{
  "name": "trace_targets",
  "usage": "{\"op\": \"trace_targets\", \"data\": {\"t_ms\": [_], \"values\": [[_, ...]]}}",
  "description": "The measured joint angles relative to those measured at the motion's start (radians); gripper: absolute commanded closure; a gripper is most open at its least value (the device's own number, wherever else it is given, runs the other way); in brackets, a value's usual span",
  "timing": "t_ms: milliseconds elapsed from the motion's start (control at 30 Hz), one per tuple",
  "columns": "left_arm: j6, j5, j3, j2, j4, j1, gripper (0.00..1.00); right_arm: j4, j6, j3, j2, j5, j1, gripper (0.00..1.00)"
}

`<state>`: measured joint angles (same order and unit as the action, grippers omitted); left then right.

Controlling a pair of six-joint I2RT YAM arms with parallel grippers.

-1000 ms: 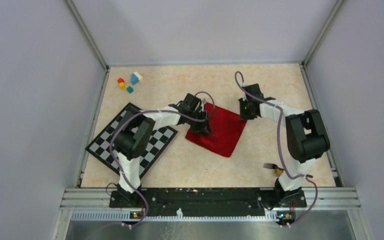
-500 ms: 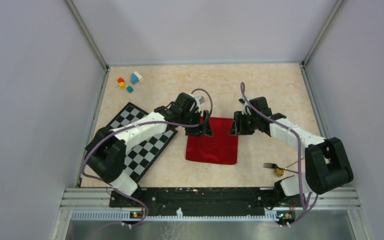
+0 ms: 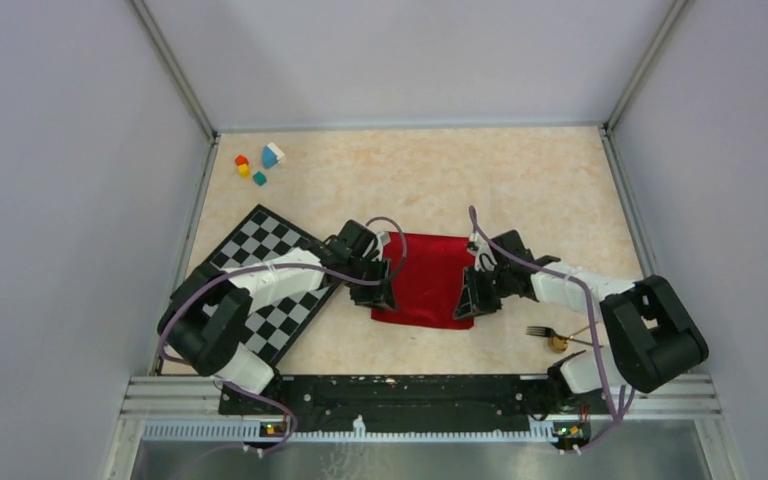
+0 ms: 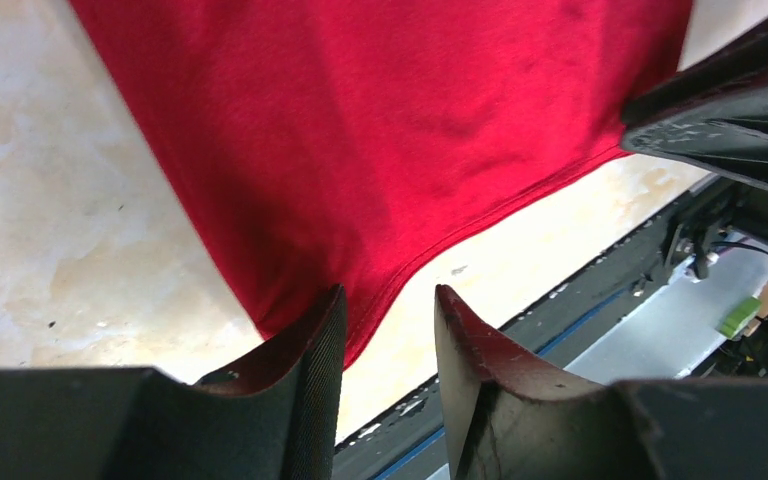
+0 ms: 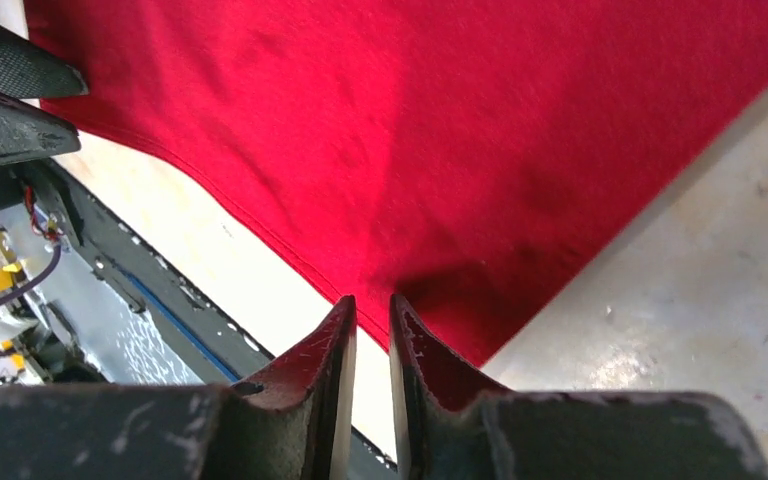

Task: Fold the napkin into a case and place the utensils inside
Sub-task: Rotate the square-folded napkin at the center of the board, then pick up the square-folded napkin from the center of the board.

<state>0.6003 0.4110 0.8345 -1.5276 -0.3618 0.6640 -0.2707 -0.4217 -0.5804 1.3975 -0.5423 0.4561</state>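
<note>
1. Small coloured toy blocks (image 3: 257,165) sit in a cluster at the far-left corner of the pale marbled table (image 3: 410,180).
2. A black-and-white checkered mat (image 3: 250,235) lies askew along the left side, with the left arm stretched across it.
3. The left gripper (image 4: 390,300) is low over the near-left corner of the plain bright red cloth napkin (image 3: 425,275). Its jaws stand partly apart with a clear gap, and the corner's hem lies in that gap against one finger.
4. The napkin lies spread flat at mid-table between the two grippers, roughly square and not folded into a case.
5. The right gripper (image 5: 370,300) meets the napkin's near-right corner. Its jaws are drawn almost together with only a thin slit showing, and whether they nip the cloth cannot be told.
6. A thin dark metal fork (image 3: 538,331) and a small gold-bowled spoon (image 3: 559,344) lie together near the right arm's base, clear of the napkin.
</note>
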Motion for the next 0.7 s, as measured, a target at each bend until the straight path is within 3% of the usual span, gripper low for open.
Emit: {"op": "trace_targets", "data": {"t_ms": [167, 367, 467, 600, 700], "values": [[0.000, -0.020, -0.047, 0.017, -0.014, 0.000, 0.52, -0.063, -0.025, 0.022, -0.080, 0.043, 0.019, 0.66], [0.007, -0.017, -0.047, 0.135, -0.041, 0.000, 0.34, -0.153, -0.156, 0.025, -0.246, 0.149, 0.032, 0.61], [0.013, -0.041, -0.047, 0.195, -0.056, 0.000, 0.37, -0.126, -0.262, 0.063, -0.314, 0.160, 0.032, 0.62], [0.022, -0.065, -0.048, 0.200, -0.061, -0.008, 0.50, -0.119, -0.335, 0.118, -0.323, 0.164, 0.032, 0.62], [0.026, -0.072, -0.049, 0.167, -0.062, -0.012, 0.51, -0.139, -0.345, 0.124, -0.319, 0.182, 0.034, 0.59]]}}
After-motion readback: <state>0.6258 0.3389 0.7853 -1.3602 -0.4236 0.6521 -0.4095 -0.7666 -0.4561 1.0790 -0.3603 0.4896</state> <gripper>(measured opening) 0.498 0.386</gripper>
